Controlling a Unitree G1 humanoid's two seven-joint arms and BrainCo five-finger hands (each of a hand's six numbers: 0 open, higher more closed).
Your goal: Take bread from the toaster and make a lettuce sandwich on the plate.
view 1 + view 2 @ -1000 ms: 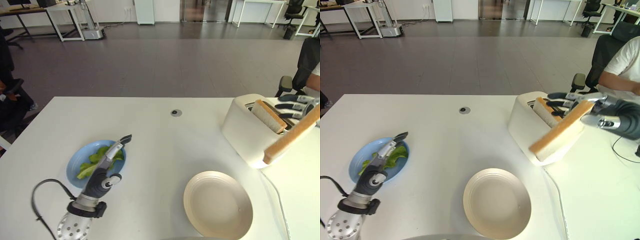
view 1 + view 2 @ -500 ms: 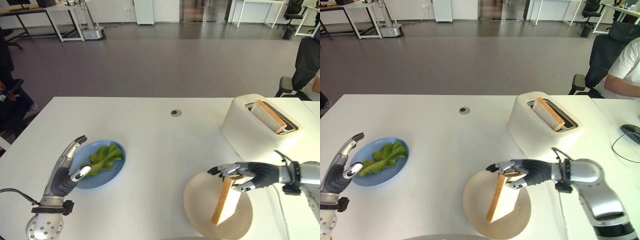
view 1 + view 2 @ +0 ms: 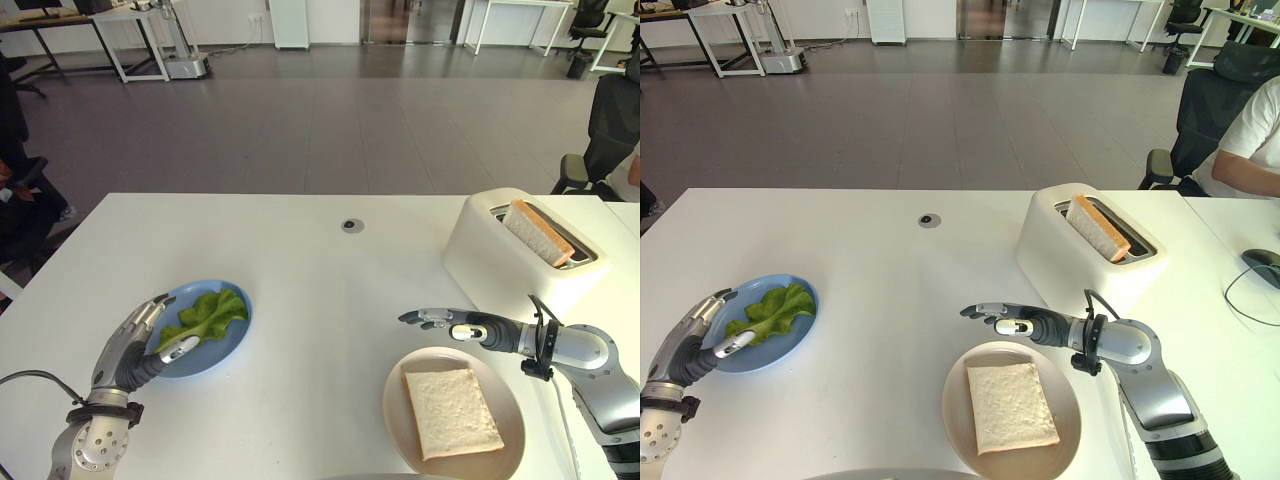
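Plate (image 3: 513,415): my near right, bread slice (image 3: 452,412) on it.
Toaster (image 3: 495,265): behind that, another slice (image 3: 535,230) in its slot.
Lettuce (image 3: 208,312): on the dish (image 3: 215,350), my left.

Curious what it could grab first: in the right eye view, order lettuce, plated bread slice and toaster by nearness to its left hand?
From the left hand:
1. lettuce, right beside it, left side.
2. bread slice, near edge, right of centre.
3. toaster, back right.
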